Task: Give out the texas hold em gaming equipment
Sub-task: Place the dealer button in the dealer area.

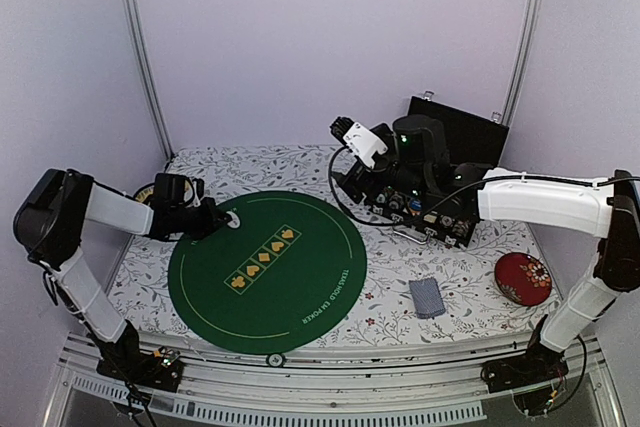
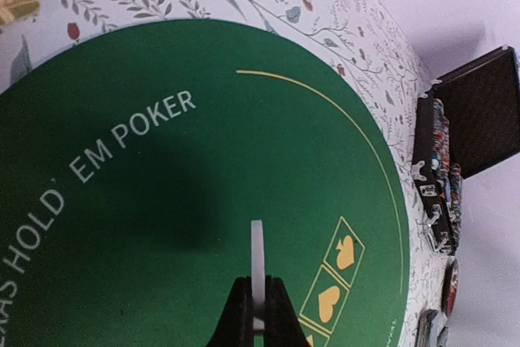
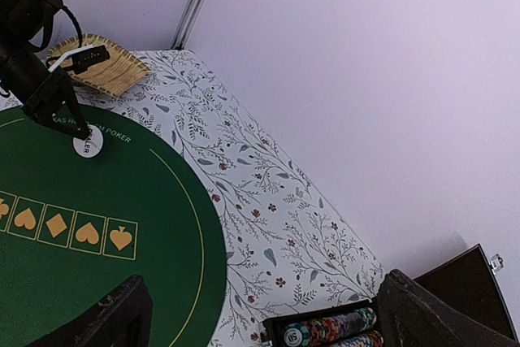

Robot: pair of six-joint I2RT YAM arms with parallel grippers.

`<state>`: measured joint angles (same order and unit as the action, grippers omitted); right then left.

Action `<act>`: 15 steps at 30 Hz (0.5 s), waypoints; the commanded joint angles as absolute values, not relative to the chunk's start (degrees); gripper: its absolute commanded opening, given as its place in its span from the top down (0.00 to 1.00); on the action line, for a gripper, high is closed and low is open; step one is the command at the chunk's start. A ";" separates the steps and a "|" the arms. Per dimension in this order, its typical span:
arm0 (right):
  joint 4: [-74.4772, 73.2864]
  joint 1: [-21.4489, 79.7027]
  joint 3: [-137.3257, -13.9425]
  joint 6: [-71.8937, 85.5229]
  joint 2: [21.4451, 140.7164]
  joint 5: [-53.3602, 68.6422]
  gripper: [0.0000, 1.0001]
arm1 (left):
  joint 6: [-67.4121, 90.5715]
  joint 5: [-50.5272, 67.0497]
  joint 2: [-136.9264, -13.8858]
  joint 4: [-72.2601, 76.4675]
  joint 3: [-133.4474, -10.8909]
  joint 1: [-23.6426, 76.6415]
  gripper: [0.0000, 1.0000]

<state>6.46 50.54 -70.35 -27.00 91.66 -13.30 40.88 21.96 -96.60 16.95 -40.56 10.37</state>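
My left gripper [image 1: 224, 219] is shut on a white round dealer button [image 1: 233, 219] and holds it on edge just above the far left part of the green poker mat [image 1: 300, 287]. In the left wrist view the button [image 2: 257, 253] stands edge-on between the black fingers [image 2: 240, 318]. The right wrist view shows its face [image 3: 88, 145]. My right gripper [image 1: 398, 175] is open and empty above the black chip case [image 1: 432, 215], with rows of striped chips [image 3: 329, 329] below it. A deck of blue-grey backed cards [image 1: 427, 297] lies on the cloth right of the mat.
The case lid [image 1: 462, 132] stands open at the back right. A red round disc [image 1: 523, 278] lies near the right edge. A tan bamboo tray [image 3: 101, 67] sits at the far left, behind the left arm. A floral cloth [image 1: 290, 162] covers the table.
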 commanded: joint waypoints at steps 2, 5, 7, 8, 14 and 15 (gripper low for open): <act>4.66 50.25 -69.79 -25.14 90.70 -12.49 0.01 | 43.76 17.87 -98.61 21.12 -38.66 9.35 1.00; 4.84 50.10 -69.79 -25.14 90.49 -12.40 0.01 | 44.01 16.87 -99.82 21.47 -38.50 8.81 1.00; 4.72 49.88 -69.79 -25.06 90.46 -12.47 0.01 | 44.18 16.71 -100.37 21.43 -38.50 8.66 1.00; 4.68 49.71 -69.79 -24.96 90.38 -12.52 0.01 | 44.33 16.64 -100.57 21.44 -38.38 8.65 1.00; 1.74 46.87 -70.78 -21.86 90.64 -12.45 0.01 | 45.17 15.71 -100.78 20.76 -37.24 8.43 1.00; 0.98 46.11 -71.28 -21.20 90.76 -12.28 0.01 | 45.18 15.54 -100.66 20.32 -37.19 8.38 0.96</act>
